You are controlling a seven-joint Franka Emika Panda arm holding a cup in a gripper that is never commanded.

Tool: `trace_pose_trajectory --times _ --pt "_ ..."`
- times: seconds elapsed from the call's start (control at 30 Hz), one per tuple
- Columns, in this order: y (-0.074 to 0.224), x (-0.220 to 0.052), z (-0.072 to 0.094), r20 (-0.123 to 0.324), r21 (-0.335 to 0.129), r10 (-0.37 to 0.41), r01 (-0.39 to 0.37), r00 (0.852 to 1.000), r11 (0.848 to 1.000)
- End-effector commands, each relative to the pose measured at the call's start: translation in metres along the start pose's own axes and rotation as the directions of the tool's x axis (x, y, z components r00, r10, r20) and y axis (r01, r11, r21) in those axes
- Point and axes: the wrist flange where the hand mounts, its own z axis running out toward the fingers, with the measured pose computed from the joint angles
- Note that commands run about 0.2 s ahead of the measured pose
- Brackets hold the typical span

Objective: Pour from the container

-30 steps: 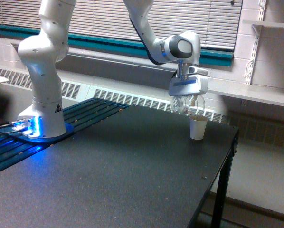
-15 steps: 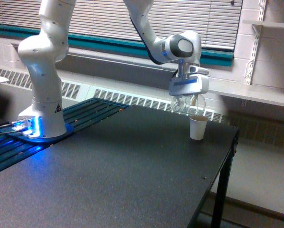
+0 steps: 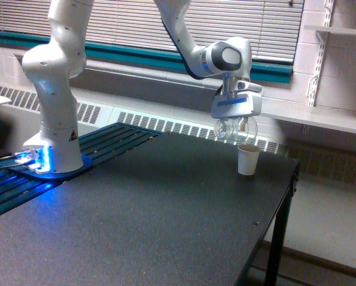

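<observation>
The container (image 3: 235, 129) — a small clear jar, hard to read against the radiator behind it — hangs in the air in the right-centre of the frame, clasped from above by the gripper (image 3: 236, 126), whose fingers are closed around it. How far it is tilted cannot be told. It sits just above and slightly to the exterior view's left of a white paper cup (image 3: 248, 159), not touching it.

The cup stands upright near the far right corner of a dark, speckled table (image 3: 148, 214) that fills the lower half of the frame. The white arm's base (image 3: 54, 134) stands at the left edge of the frame, with a blue glow at its foot. Behind the table a long radiator grille (image 3: 166, 123) runs along the wall — above it, closed window blinds (image 3: 196, 27) with a teal sill. At the upper right, a white shelf (image 3: 339, 119) is mounted on the block wall.
</observation>
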Motion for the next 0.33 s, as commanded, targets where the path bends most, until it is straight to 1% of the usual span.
trace_pose_trajectory --times 0.03,0.17,0.33 --pt "0.012 0.001 -0.012 -0.027 0.024 0.009 -0.008 1.0 1.0" --pt "0.02 -0.001 -0.014 -0.036 0.035 0.031 -0.029 0.999 0.999" --pt "0.026 -0.005 -0.014 -0.044 0.047 0.036 -0.034 0.998 0.998"
